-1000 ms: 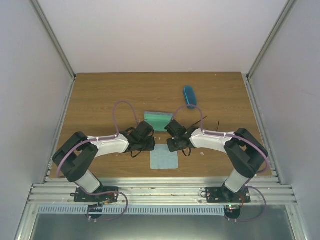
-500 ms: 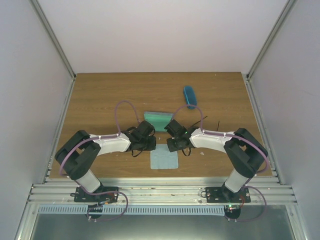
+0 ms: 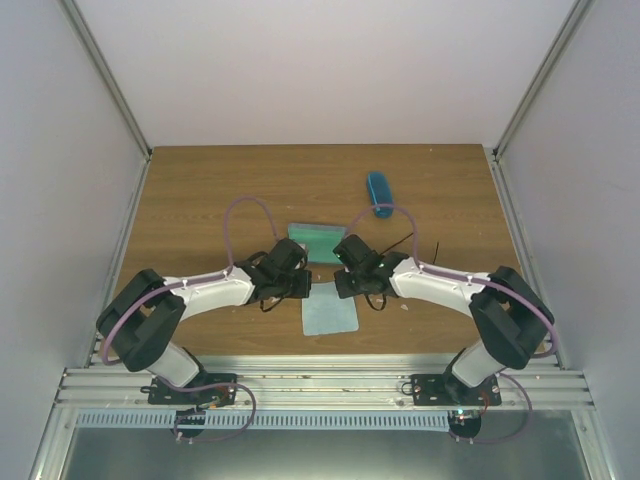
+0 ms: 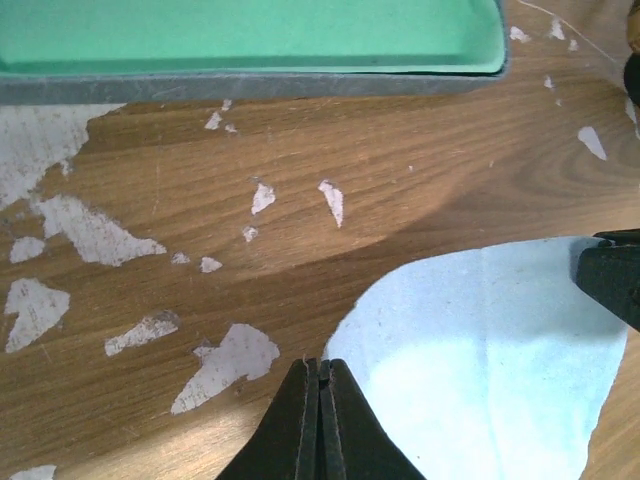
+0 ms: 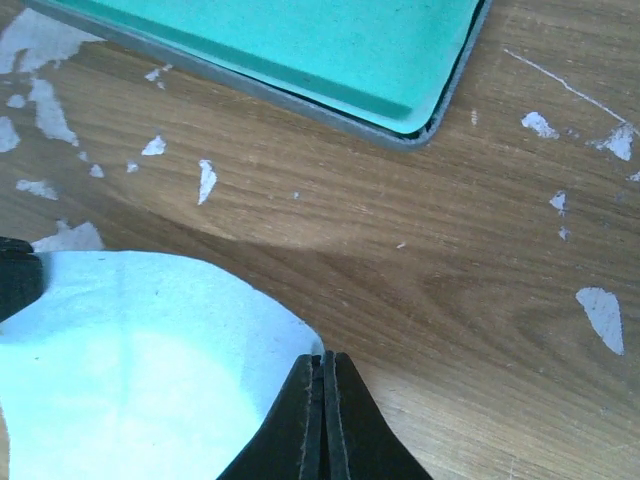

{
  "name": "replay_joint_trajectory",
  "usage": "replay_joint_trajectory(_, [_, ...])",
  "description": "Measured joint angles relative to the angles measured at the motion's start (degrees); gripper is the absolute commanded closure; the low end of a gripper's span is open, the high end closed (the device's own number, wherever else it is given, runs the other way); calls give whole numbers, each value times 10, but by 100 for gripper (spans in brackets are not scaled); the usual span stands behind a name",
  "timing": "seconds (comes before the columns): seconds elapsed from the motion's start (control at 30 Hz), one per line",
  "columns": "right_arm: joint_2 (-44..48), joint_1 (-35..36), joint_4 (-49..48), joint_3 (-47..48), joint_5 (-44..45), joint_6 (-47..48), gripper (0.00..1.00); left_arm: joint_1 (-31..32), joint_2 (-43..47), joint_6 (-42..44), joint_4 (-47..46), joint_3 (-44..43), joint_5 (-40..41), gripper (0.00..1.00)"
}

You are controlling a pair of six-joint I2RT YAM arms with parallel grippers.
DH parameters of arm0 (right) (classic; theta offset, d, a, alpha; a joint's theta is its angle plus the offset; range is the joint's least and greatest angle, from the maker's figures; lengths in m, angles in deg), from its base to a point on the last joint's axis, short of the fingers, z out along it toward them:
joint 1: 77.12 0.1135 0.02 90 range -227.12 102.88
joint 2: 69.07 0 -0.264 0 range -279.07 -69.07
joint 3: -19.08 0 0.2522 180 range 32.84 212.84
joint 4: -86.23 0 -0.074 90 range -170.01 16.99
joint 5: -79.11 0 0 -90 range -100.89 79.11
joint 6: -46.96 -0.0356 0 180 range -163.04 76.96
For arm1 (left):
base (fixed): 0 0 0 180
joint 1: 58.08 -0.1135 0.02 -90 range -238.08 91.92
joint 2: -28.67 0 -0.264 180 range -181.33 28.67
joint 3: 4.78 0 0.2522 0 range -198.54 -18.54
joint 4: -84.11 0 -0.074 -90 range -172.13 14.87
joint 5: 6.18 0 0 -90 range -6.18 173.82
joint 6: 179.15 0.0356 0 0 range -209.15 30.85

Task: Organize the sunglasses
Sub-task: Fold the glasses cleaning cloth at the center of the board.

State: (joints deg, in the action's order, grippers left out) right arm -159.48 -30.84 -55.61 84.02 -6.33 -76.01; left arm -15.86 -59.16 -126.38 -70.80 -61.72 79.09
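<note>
My left gripper (image 3: 308, 287) and right gripper (image 3: 340, 285) face each other over a light blue cloth (image 3: 330, 312). Each is shut on a far corner of it. The left wrist view shows the shut left gripper (image 4: 322, 365) pinching the cloth (image 4: 490, 360). The right wrist view shows the right gripper (image 5: 323, 358) pinching the cloth (image 5: 130, 350). Neither pair of sunglasses shows plainly. Thin black strands (image 3: 437, 248) stick out beside the right arm; I cannot tell whether they belong to the black pair. The reddish-brown pair is out of view.
An open grey-blue case with green lining (image 3: 315, 240) lies just beyond the grippers, also in the left wrist view (image 4: 250, 40) and the right wrist view (image 5: 300, 50). A bright blue oval case (image 3: 379, 192) lies farther back right. The wooden tabletop (image 3: 200, 200) is scuffed.
Both grippers have moved slightly away from the bases with the cloth's far corners, so the cloth's far edge now reaches closer to the open case.
</note>
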Motion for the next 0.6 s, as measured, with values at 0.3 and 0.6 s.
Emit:
replay_joint_trajectory(0.3, [20,0,-28,-52,-26,3,99,0,7,35,-9,17,-31,100])
replay_joint_trajectory(0.6, [67,0,-35,-85,-61,4,99,0,37,47,-17,49,-74,100])
